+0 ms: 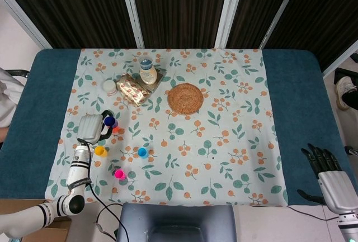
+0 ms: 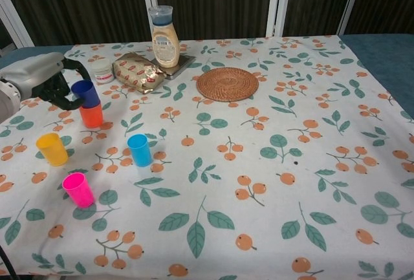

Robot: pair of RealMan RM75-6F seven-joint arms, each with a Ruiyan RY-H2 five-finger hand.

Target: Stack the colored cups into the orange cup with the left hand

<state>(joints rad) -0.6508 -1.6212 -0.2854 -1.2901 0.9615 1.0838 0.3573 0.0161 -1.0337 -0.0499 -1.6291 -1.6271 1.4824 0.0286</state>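
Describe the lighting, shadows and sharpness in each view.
Head view: even overhead light, short soft shadows, everything sharp though the small dark blue plastic cup is tiny. Chest view: same flat light, no glare; the grey left hand at the frame edge looks slightly soft.

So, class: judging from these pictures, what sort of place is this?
Probably a robot test room got up like a home table: a floral tablecloth with toy-like cups such as the pink cup, a sauce bottle, and dark screen panels behind.
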